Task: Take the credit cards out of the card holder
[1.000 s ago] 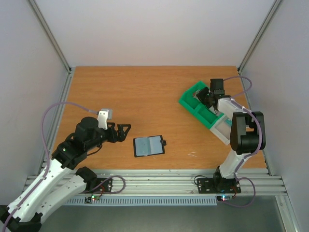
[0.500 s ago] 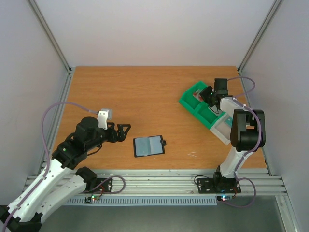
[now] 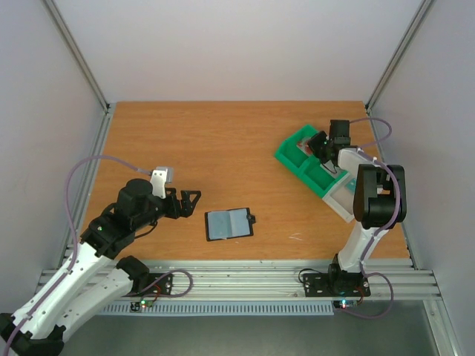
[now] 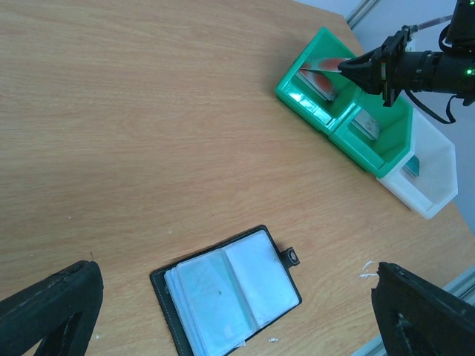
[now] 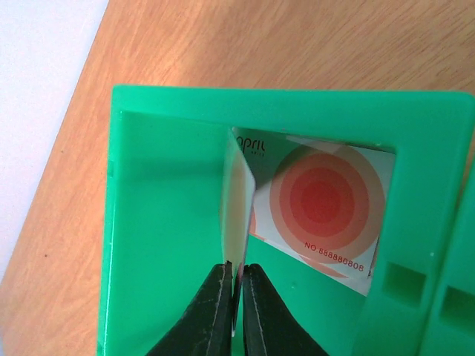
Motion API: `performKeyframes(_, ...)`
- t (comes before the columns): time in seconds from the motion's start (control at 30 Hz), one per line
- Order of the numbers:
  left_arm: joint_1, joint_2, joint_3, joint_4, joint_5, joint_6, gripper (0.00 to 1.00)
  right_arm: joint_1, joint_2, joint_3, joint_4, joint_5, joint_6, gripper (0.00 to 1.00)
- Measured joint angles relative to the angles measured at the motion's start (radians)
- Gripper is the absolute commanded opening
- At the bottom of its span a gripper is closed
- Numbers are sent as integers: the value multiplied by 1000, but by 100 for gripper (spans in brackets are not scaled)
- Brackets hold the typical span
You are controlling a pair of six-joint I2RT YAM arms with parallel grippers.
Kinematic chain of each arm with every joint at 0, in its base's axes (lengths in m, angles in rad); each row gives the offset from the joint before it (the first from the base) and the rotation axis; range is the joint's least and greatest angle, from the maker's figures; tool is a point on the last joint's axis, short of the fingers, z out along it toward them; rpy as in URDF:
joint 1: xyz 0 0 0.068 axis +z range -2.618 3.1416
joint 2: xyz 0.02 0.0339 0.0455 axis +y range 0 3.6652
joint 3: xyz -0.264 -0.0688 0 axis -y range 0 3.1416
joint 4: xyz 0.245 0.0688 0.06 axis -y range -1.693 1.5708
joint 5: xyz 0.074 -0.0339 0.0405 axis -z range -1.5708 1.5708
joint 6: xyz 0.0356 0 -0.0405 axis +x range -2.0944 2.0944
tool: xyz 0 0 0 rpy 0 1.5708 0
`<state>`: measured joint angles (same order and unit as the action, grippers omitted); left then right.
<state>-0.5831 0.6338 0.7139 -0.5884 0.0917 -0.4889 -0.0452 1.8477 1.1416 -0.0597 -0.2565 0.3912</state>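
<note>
Wooden table (image 4: 148, 111), green compartmented tray (image 4: 300, 98) at upper right, white bin (image 4: 441, 167) touching its lower-right end, tiny white flecks (image 4: 366, 268), perhaps paper, lower right.

one card holder (image 3: 228, 224), two credit cards (image 5: 326, 204) seen clearly, one green tray (image 3: 286, 157), one white bin (image 4: 438, 159)

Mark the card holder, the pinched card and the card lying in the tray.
Card holder (image 4: 226, 297): left wrist view, open lining.
Pinched card (image 5: 239, 200): right wrist view, pale face.
Lying card (image 5: 326, 196): right wrist view, red rings.

The tray (image 5: 171, 185) is green, one card (image 5: 326, 200) pale with red rings, the card holder (image 4: 230, 293) black-edged blue-grey.
</note>
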Motion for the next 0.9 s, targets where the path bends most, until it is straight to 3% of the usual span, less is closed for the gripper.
performKeyframes(0.9, 0, 28, 11, -46, -21, 4, 99, -1, 8, 81, -132, 39, 2, 27)
